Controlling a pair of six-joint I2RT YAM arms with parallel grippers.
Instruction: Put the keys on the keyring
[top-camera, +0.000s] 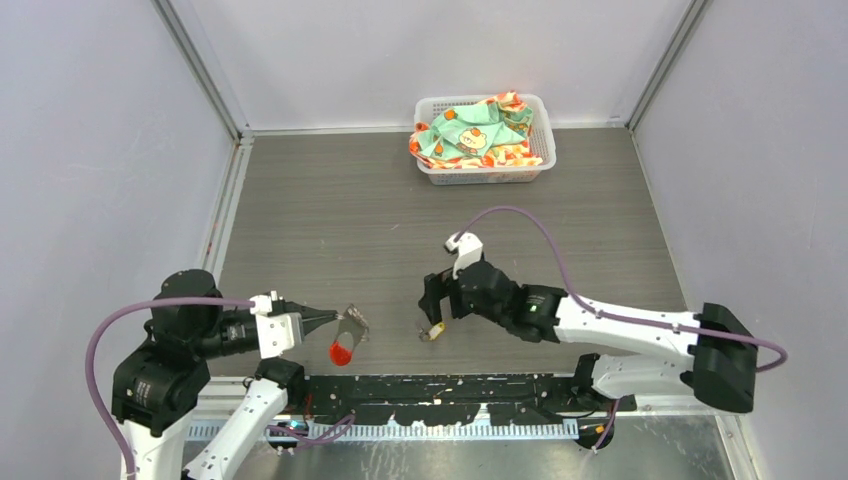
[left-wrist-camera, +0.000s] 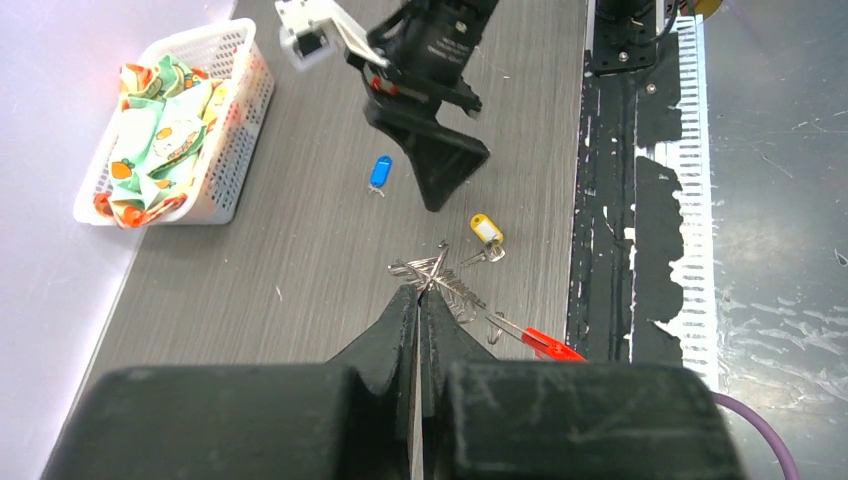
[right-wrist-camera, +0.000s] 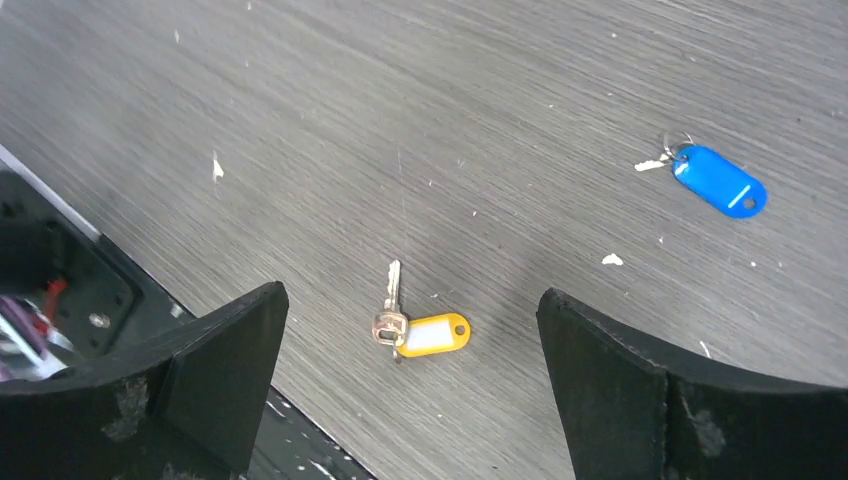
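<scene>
Here, left gripper (left-wrist-camera: 418, 300) pinched shut on keyring (left-wrist-camera: 447, 286), right gripper (right-wrist-camera: 408, 305) spread fully wide, holding nothing, over yellow key (right-wrist-camera: 425, 334) lying on table (right-wrist-camera: 300, 120), blue key (right-wrist-camera: 718, 182) at its 2 o'clock in right wrist view, apart.

No legible text or labels

From above we cannot make out the blue-tagged key (right-wrist-camera: 718, 182); the right gripper (top-camera: 434, 306) covers that patch near the middle of the table (top-camera: 330, 200). In the left wrist view, the keyring's red tag (left-wrist-camera: 545, 345) runs partly behind the left gripper (left-wrist-camera: 419, 296).
</scene>
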